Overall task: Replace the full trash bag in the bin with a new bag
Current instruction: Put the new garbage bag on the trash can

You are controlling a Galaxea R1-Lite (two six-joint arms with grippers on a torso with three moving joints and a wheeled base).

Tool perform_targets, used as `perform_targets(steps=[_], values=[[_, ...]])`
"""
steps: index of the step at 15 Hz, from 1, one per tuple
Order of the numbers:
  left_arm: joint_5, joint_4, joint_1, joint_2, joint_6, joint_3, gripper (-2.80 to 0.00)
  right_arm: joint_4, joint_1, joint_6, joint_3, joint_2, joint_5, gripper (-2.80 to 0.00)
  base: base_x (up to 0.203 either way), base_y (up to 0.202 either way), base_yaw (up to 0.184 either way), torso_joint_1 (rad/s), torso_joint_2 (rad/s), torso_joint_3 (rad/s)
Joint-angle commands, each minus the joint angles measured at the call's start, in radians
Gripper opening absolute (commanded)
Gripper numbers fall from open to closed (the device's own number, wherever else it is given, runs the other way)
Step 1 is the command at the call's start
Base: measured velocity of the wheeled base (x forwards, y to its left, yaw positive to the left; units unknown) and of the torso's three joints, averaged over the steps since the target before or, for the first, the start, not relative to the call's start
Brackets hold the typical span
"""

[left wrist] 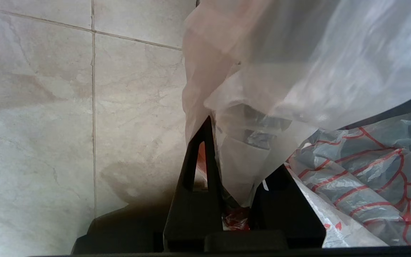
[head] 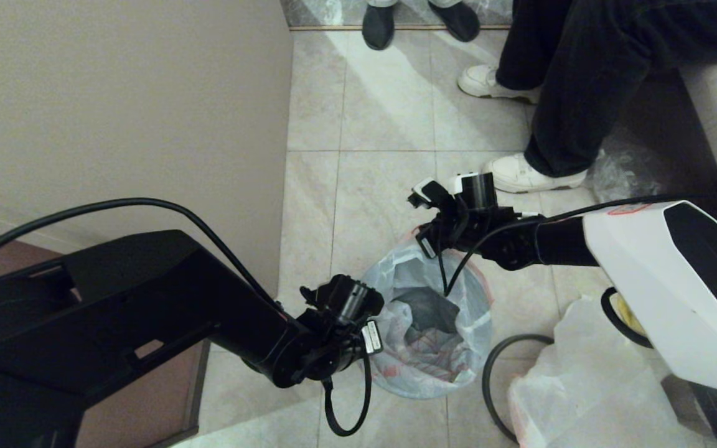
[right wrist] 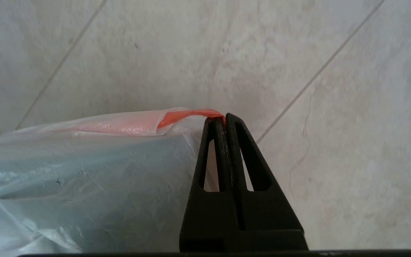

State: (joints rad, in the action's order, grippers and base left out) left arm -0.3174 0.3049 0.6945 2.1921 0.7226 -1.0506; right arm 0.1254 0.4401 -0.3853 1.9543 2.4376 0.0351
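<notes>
The bin [head: 426,309] stands on the tiled floor, with the new bag [head: 464,323] spread in and over it; only its dark inside shows through the plastic. The bag is thin, white and translucent, with red print [left wrist: 369,171] and an orange-red hem [right wrist: 187,115]. My left gripper [head: 376,333] is at the bin's left side, shut on a bunch of the bag's plastic [left wrist: 243,150]. At the far rim my right gripper [head: 428,246] is shut on the hem [right wrist: 225,117]. The full trash bag [head: 589,379] lies bulky on the floor at the near right.
A beige wall [head: 122,112] runs close along the left. A seated person's legs and white shoes [head: 533,174] are just beyond the bin, with another pair of feet [head: 377,25] farther back. A dark ring-shaped loop [head: 489,367] lies beside the full bag.
</notes>
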Motion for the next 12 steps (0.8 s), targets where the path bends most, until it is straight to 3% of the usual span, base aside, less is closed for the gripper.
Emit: perform_targets(steps=[1,9,12], values=[[-0.003,0.002,-0.001,-0.009,0.005,-0.001,-2.8,-0.05,-0.009,-0.003,0.03,0.026,0.0,-2.8,0.0,0.0,0.0,0.0,0.0,0.0],[-0.017,0.003,-0.006,-0.068,0.005,0.0,-2.8,-0.113,0.012,0.006,0.007,-0.101,0.002,-2.8,0.0,0.0,0.0,0.0,0.0,0.0],[-0.015,0.007,-0.013,-0.054,0.005,0.011,-2.8,-0.123,0.038,0.032,-0.069,-0.183,0.004,-2.8,0.0,0.0,0.0,0.0,0.0,0.0]])
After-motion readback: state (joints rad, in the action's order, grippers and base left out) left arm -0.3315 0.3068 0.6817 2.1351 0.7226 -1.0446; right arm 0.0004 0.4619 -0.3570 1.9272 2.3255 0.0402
